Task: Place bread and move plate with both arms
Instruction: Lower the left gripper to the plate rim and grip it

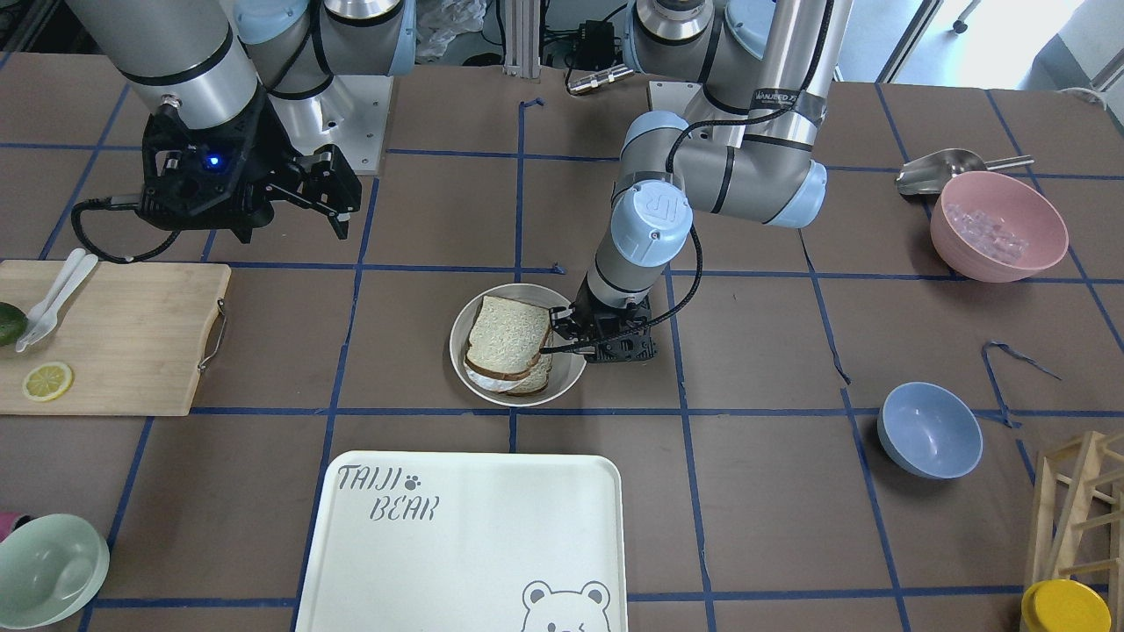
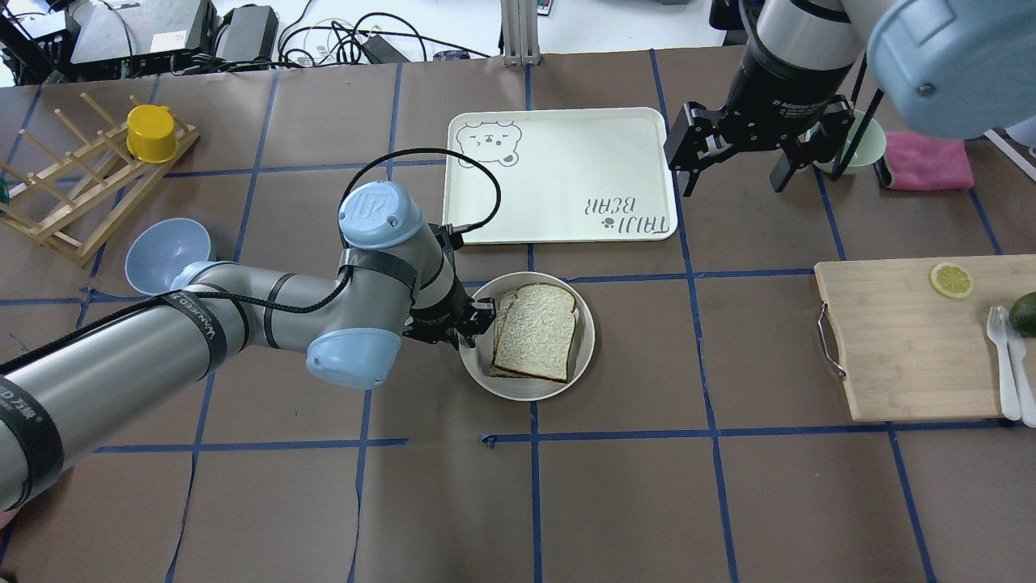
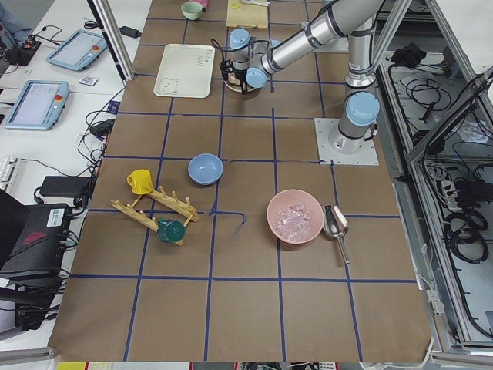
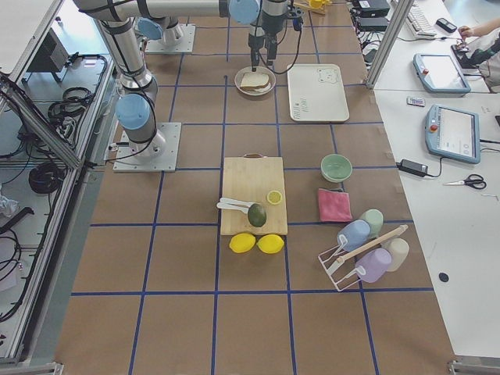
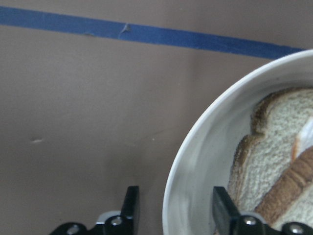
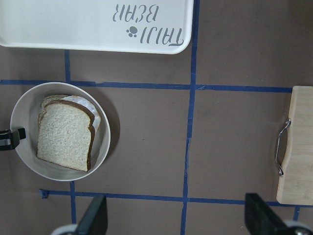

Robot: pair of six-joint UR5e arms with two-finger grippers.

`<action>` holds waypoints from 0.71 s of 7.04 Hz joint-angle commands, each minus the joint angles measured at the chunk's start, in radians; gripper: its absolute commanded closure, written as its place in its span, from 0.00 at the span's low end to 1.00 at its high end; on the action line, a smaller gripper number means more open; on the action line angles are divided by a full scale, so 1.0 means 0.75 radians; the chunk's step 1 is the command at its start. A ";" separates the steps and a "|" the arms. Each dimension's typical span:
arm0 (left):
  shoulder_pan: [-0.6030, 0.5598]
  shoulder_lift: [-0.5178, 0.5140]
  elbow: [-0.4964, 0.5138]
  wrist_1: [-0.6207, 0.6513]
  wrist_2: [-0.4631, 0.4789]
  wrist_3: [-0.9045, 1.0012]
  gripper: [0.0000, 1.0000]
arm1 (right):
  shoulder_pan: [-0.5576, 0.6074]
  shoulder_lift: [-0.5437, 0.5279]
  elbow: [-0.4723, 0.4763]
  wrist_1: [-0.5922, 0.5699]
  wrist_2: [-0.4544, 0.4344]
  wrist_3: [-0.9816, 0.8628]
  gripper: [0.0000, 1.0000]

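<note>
Now: left gripper (image 5: 175,192) spread, plate (image 5: 195,142) rim between its fingers; bread (image 2: 536,330) aboard.
Next: probably pinch rim.
Idle: right gripper (image 2: 735,185) spread.

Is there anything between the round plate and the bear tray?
Only bare brown table crossed by a blue tape line, clearest in the overhead view; the plate and tray sit apart.

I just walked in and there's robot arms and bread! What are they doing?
The bread lies on the plate, on top of another slice. The left gripper is down at the plate's edge, open, with one finger inside the rim and one outside, not squeezing yet. The right gripper hangs open high above the table. The plate sits on the table, beside the bear tray.
</note>
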 commanded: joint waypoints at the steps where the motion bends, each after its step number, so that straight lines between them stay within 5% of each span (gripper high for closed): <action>1: 0.001 0.015 0.003 0.008 -0.002 0.017 1.00 | 0.001 0.000 0.000 -0.001 0.000 0.001 0.00; 5: 0.070 0.099 -0.011 -0.002 -0.101 0.068 1.00 | 0.003 -0.010 0.000 0.013 -0.001 0.001 0.00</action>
